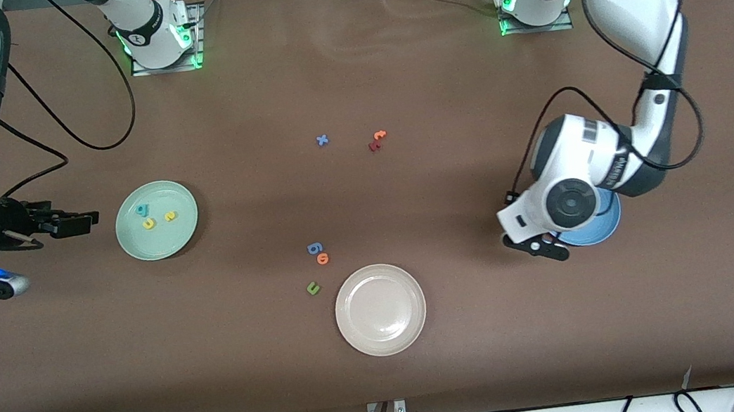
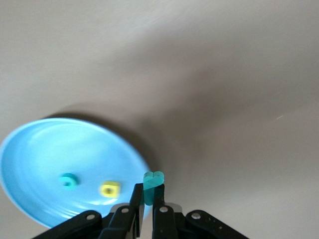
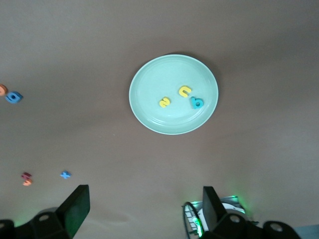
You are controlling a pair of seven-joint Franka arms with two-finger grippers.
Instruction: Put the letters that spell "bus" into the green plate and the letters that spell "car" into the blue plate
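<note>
Left wrist view: left end effector [image 2: 148, 199] pinches the thin teal r [image 2: 152, 185] just above the rim of the blue plate [image 2: 45, 149], where the teal c [image 2: 68, 181] and yellow a [image 2: 110, 189] already lie. Right end effector [image 3: 144, 209], fingers spread, waits high over the worktop [image 1: 497, 331] beside the green plate [image 1: 163, 245], which holds the teal b [image 1: 141, 209], yellow u [image 1: 149, 223] and yellow 2 [image 1: 170, 216].

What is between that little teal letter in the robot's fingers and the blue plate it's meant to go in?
Nothing visible. The left gripper is shut on the teal letter right beside the blue plate, just past its rim. The plate holds only a teal letter and a yellow letter, with bare room around them.
</note>
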